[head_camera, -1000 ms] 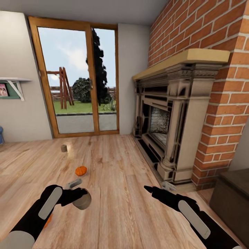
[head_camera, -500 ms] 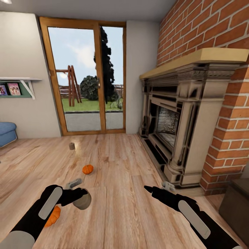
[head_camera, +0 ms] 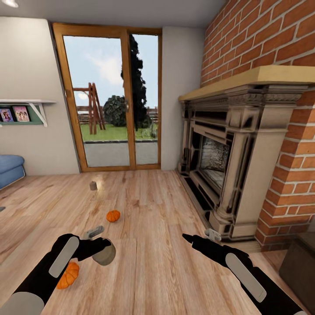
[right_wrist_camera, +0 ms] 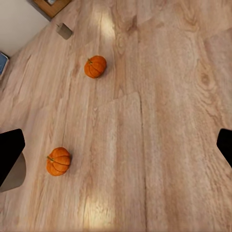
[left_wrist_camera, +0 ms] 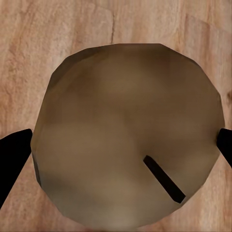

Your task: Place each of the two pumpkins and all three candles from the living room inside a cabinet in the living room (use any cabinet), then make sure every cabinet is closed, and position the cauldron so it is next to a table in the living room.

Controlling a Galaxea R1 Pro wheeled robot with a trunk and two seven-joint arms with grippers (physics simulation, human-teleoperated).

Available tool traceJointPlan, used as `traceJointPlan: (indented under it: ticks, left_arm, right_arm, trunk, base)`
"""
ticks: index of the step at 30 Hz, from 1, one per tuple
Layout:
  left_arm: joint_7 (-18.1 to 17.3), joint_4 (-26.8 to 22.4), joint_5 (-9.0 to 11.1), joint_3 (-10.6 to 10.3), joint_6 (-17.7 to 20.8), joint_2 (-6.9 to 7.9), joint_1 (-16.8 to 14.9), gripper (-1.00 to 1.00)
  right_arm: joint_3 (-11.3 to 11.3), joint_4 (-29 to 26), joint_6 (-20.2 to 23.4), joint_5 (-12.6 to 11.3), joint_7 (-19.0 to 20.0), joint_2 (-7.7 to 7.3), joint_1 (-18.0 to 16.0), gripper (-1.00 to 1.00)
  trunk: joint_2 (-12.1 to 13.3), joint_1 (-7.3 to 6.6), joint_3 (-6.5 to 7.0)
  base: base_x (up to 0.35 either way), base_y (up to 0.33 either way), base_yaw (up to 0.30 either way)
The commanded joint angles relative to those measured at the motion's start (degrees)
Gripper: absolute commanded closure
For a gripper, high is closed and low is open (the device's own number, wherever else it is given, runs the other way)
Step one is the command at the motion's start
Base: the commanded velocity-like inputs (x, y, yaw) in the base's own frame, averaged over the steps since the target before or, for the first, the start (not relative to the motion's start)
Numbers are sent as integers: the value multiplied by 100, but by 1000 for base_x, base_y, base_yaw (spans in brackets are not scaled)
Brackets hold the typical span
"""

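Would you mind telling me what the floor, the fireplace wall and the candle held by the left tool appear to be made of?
Floor: light wooden planks with visible grain and a slight sheen from reflected light. Fireplace wall: red brick with pale mortar joints, matte. Candle in the left tool: probably wax, a smooth, dull tan-beige cylinder with a dark wick on its face, though the render leaves that open.

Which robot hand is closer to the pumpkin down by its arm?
Left. The left gripper, holding a candle, sits just above and right of that pumpkin. The right gripper is well across the floor, its jaws open and empty.
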Motion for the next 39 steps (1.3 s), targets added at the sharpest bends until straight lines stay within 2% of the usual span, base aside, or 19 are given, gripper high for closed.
traceJointPlan:
  ticks: [1,13,28,39]
  left_arm:
    - [63,-7,56,-17,7,6,-3,100]
    - [63,-7,56,-17,7,6,-3,100]
    - [70,-16,18,-9,0,23,-3,100]
    - [72,-9,-25,-8,-1,23,-3,100]
  right_arm:
    - [12,-9,4,-49,-35,-6,-5,-100]
    - [12,-4,1,-49,-31,-6,-5,-100]
    - [23,-7,1,-49,-26,-6,-5,-100]
    - [32,-2,1,-49,-35,-6,-5,-100]
  trunk:
    - [38,-24,12]
    - [520,-287,227]
    - [520,-287,227]
    - [520,-287,254]
  base:
    - [0,0,0]
    - [0,0,0]
    - [14,0,0]
    - [277,0,162]
